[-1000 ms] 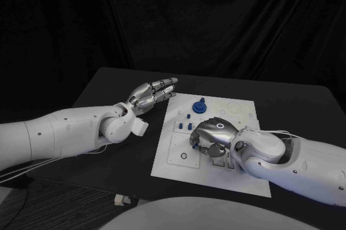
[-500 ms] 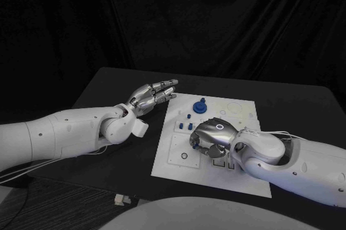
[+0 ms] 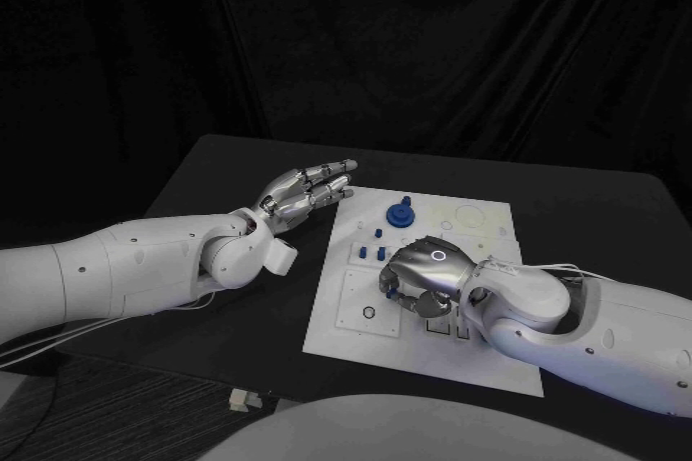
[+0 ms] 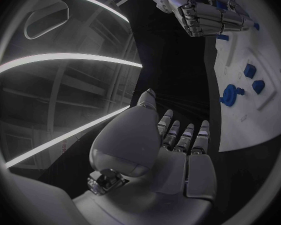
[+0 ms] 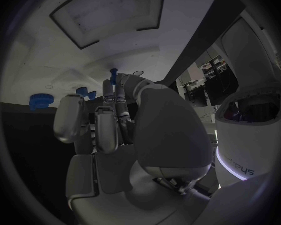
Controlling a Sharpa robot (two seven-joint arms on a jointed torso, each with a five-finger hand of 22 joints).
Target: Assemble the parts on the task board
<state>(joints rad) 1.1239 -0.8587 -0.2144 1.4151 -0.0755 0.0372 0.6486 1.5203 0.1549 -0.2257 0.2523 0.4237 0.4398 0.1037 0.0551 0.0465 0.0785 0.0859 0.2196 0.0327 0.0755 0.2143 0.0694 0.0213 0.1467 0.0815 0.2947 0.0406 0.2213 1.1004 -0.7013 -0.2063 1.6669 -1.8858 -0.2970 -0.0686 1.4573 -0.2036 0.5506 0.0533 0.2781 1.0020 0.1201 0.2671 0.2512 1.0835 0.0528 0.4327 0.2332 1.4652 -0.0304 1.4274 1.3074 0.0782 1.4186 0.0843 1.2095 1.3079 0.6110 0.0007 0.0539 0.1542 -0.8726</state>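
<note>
The white task board lies in the middle of the black table. A round blue part with a knob stands near the board's far edge, also seen as the round part. Three small blue pieces sit in front of it. My right hand hangs over the board's middle with its fingers curled down. In the right wrist view a small blue peg sticks up between a fingertip and the thumb of the right hand. My left hand hovers open beside the board's far left corner, holding nothing.
The board has several empty recesses and slots near its front. Black table stretches to the left under my left arm. A small pale object lies on the floor in front of the table.
My right hand has stayed where it was over the board and its fingers are still curled. The left hand has stayed put.
</note>
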